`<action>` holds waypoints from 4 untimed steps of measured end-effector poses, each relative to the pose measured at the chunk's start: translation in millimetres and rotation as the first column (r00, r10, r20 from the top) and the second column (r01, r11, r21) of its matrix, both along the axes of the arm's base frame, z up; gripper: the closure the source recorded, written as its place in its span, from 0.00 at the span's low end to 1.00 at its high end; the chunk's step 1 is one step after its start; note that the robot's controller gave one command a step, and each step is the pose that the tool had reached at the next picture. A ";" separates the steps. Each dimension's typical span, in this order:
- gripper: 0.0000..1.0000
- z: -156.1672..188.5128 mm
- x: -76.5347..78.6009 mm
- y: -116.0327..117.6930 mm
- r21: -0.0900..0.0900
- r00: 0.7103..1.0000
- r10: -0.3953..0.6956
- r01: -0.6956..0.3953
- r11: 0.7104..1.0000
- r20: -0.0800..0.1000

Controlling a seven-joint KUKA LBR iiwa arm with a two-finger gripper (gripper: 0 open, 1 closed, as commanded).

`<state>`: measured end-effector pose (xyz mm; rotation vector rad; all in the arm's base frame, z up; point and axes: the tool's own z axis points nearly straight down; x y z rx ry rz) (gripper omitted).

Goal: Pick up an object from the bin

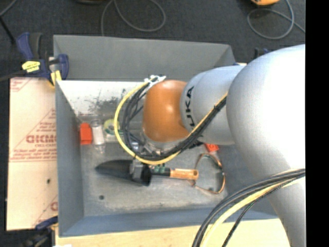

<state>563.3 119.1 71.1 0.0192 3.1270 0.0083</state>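
1. Black gripper point(141, 173) sits low under the arm's orange wrist cover, right over the neck of a trowel-like tool point(114, 169): black pointed blade to the left, wooden handle to the right. Apart or clamped: can't tell, cover & cables block the view.
2. Tool lies flat on the bin point(154, 195) floor, near the front wall, approx mid-bin. Prob. the obj to pick, but no grip is visible.
3. Just right of the handle: a thin brownish wire loop point(223, 181), w/ a small orange piece point(212, 148) above it.
4. Left, well apart from the gripper: orange block point(85, 134), small clear bottle point(97, 139), pale yellow-green roll point(109, 126).
5. Risks, my judgement:
   - A hold at the neck is off-centre, so the tool may tilt on lift & slip out.
   - The handle end could snag the wire loop & drag it up.
   - The yellow cables hang near the blade & could catch.
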 end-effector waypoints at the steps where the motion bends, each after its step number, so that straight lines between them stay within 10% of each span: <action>1: 1.00 -0.1 -0.1 0.1 0.000 1.000 -0.001 0.001 1.000 0.000; 2: 1.00 95.0 17.8 -5.9 -0.001 0.998 0.059 -0.059 0.998 0.002; 3: 1.00 94.9 17.8 -5.8 0.000 0.998 0.059 -0.059 0.998 0.002; 4: 1.00 233.3 24.4 -7.3 -0.002 0.998 0.065 -0.065 0.998 0.006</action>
